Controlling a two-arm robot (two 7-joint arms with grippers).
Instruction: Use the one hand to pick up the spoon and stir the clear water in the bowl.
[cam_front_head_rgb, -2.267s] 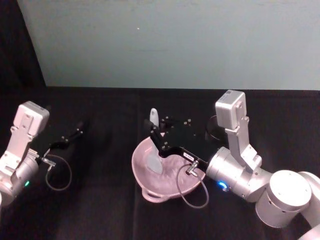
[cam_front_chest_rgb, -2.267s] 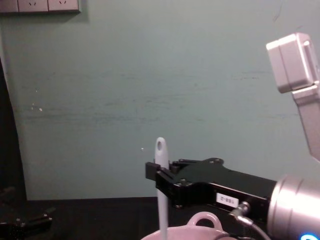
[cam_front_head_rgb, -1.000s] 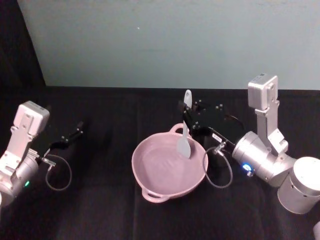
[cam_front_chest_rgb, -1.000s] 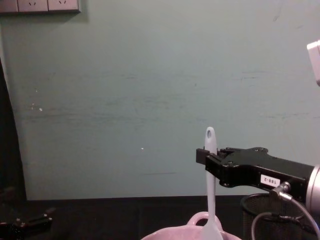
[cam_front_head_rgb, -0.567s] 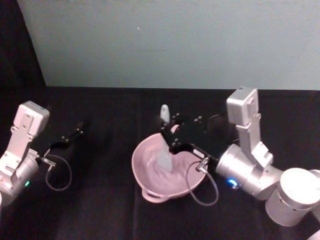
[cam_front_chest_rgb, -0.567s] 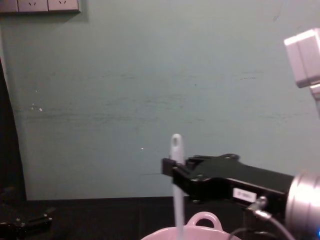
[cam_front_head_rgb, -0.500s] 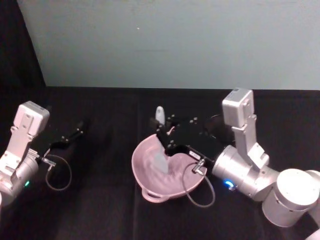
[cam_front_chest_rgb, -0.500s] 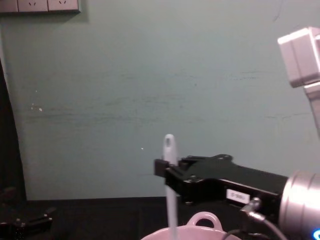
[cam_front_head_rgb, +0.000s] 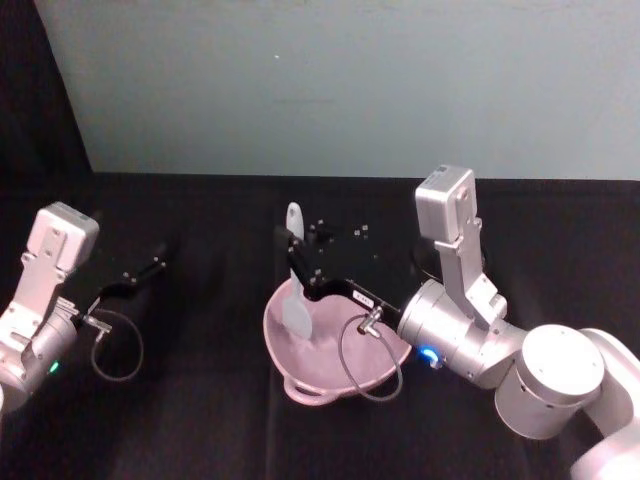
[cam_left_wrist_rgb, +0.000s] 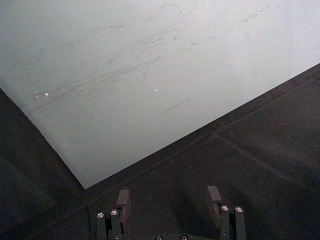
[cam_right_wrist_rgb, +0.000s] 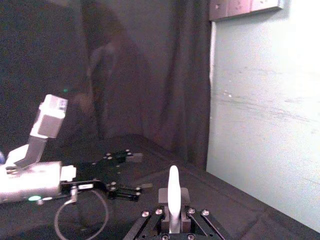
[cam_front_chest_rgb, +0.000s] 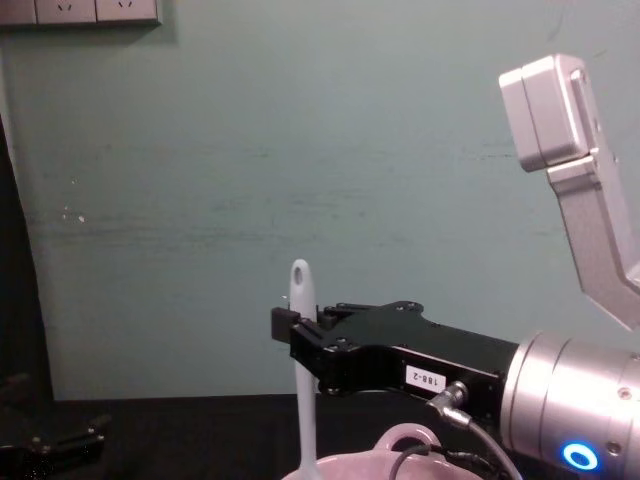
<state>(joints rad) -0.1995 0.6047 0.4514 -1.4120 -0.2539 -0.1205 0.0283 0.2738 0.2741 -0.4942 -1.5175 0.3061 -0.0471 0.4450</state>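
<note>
The pale pink bowl (cam_front_head_rgb: 322, 368) sits at the table's centre, with its loop handle (cam_front_chest_rgb: 404, 436) showing in the chest view. My right gripper (cam_front_head_rgb: 298, 264) reaches over the bowl from the right and is shut on the white spoon (cam_front_head_rgb: 297, 310). The spoon stands nearly upright, its blade down inside the bowl near the left wall. In the chest view the spoon (cam_front_chest_rgb: 303, 400) rises from the right gripper (cam_front_chest_rgb: 296, 336), and the hole at its end is visible. The right wrist view shows the handle (cam_right_wrist_rgb: 173, 192) clamped between the jaws. My left gripper (cam_front_head_rgb: 148, 268) rests open at the far left.
A black mesh cup (cam_front_head_rgb: 419, 258) stands behind the right arm, partly hidden. A teal wall closes off the back of the black table. In the left wrist view the open left gripper (cam_left_wrist_rgb: 169, 200) faces bare black cloth. A cable loops from the right wrist over the bowl's near rim.
The right gripper has carried the spoon from the bowl's far right side across to its left side. The left arm has not moved.
</note>
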